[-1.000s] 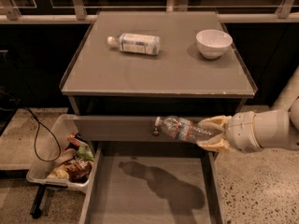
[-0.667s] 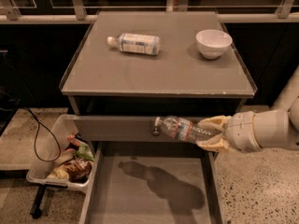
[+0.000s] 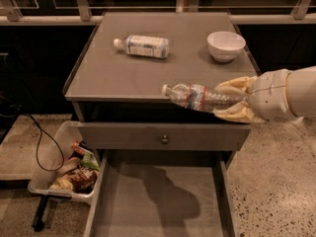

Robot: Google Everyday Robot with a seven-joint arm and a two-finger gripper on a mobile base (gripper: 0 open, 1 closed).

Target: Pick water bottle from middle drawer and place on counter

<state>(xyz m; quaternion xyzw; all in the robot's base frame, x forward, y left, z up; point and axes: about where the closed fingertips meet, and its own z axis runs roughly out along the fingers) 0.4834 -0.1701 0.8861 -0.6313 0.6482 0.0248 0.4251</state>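
- Broadly, the counter (image 3: 148,78) takes up the most room: a flat grey top with a thin raised rim, seen from above and in front.
- Below it, the middle drawer (image 3: 123,196) stands pulled out, its plain grey floor bare apart from a shadow.
- Between those two runs a closed drawer front (image 3: 128,136), spanning the cabinet's width.
- A white arm (image 3: 291,94) comes in from the picture's right edge at the height of the counter's front rim.
- On the speckled floor, a plastic bin (image 3: 47,159) of snack packets sits beside the cabinet, to the picture's left of the drawer.
- The gripper (image 3: 222,101) is at the counter's front right corner, its two pale fingers (image 3: 236,86) clamped above and below the water bottle.
- Gripped by its base end, the water bottle (image 3: 197,97) lies level, sticking out from the fingers toward the picture's left with its cap foremost. It lies along the counter's front edge, above the closed drawer front; whether it touches the counter cannot be told.
- A white-labelled bottle (image 3: 143,46) lies on its side at the counter's back left.
- A white bowl (image 3: 225,45) stands upright at the back right, well apart from that bottle.
- A small round knob (image 3: 164,139) sits mid-front on the closed drawer.
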